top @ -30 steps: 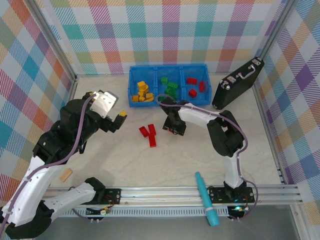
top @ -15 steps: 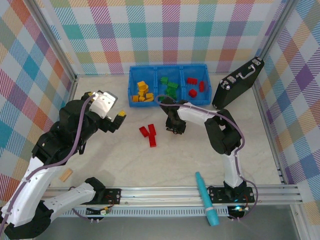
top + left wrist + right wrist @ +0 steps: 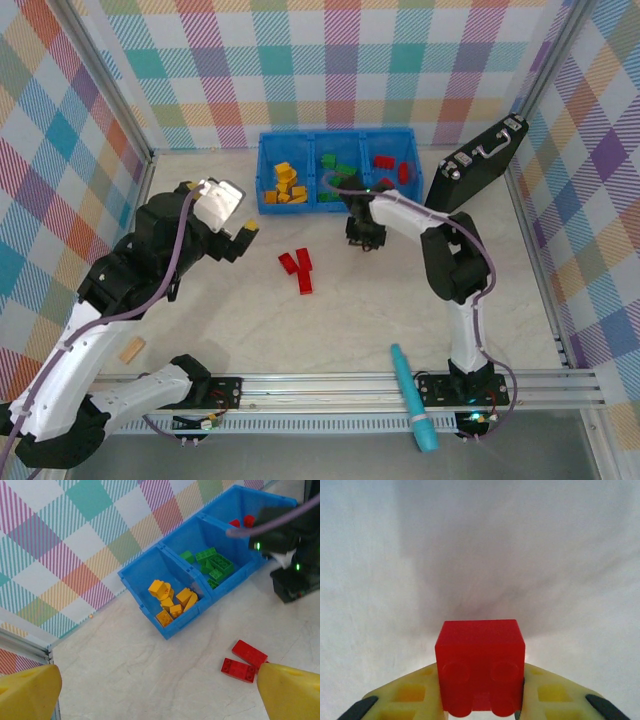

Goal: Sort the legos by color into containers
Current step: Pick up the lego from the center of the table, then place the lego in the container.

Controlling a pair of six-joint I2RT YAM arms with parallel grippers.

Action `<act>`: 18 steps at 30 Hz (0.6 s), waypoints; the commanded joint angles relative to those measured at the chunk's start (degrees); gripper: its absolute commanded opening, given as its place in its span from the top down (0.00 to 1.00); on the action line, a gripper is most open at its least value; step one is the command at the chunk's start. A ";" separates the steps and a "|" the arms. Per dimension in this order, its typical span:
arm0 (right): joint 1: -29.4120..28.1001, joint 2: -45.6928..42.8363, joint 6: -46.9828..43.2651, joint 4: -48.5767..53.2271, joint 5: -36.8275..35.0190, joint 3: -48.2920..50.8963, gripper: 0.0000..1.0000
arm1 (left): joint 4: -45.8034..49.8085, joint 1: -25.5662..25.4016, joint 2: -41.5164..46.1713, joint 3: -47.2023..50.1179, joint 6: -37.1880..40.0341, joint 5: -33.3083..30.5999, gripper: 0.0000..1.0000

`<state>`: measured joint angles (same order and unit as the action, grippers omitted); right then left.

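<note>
Pale tabletop (image 3: 350, 320); red brick (image 3: 480, 650) bottom just above frame edge, right gripper (image 3: 481, 697) clamped on it; left gripper (image 3: 157, 690) spread wide, empty.

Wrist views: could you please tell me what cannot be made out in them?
- Right wrist: right gripper, fingers cut off by the bottom edge.
- Left wrist: tray, red compartment partly hidden by the right arm.
- Left wrist: left gripper, fingers cut off by the bottom edge.

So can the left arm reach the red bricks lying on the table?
Probably yes: the left gripper is open and the red bricks lie on bare table just ahead of it, nothing between. The right gripper is off near the tray.
</note>
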<state>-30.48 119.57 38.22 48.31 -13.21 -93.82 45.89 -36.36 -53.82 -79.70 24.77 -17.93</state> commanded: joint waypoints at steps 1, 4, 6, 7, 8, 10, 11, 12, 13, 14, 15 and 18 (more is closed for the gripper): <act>3.27 -2.78 -8.00 0.90 -3.44 -6.55 0.76 | -1.00 -0.73 -1.04 -2.17 1.23 -1.69 0.00; 5.88 0.62 -12.06 0.60 -4.21 -13.85 0.75 | -0.29 -0.73 -2.03 -3.22 1.76 -2.28 0.00; 7.52 3.79 -13.75 1.46 -4.10 -19.81 0.75 | 0.15 -0.69 -2.49 -4.02 2.40 -4.12 0.00; 8.27 5.23 -14.53 1.60 -4.18 -22.70 0.75 | 0.40 -0.64 -2.76 -4.56 2.79 -5.08 0.00; 8.90 6.38 -15.00 1.41 -4.19 -24.83 0.75 | 0.59 -0.64 -2.95 -4.82 3.14 -5.64 0.00; 10.29 9.27 -15.75 0.70 -3.64 -29.30 0.75 | 0.69 -0.56 -3.29 -5.21 3.94 -6.44 0.00; 10.87 10.63 -15.85 0.64 -3.01 -31.37 0.75 | 0.65 -0.49 -3.64 -5.25 4.13 -6.66 0.00; 11.44 12.35 -15.90 0.71 -2.32 -33.96 0.75 | 0.61 -0.47 -3.95 -5.31 4.30 -6.74 0.00; 12.07 14.12 -16.09 0.81 -1.81 -36.67 0.75 | 0.61 -0.45 -4.25 -5.36 4.41 -6.68 0.00; 12.42 15.56 -16.45 0.84 -1.56 -39.10 0.75 | 0.60 -0.47 -4.43 -5.45 4.64 -6.59 0.00; 13.04 17.23 -16.88 0.45 -1.33 -41.58 0.74 | 0.61 -0.47 -4.60 -5.68 5.14 -6.65 0.00; 14.84 20.74 -16.13 -1.89 1.61 -46.35 0.74 | 0.39 -0.46 -4.37 -6.33 6.24 -8.20 0.00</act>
<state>-16.91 137.99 23.05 47.40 -14.50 -136.22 46.37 -36.51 -58.54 -83.77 28.99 -23.81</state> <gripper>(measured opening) 0.313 0.998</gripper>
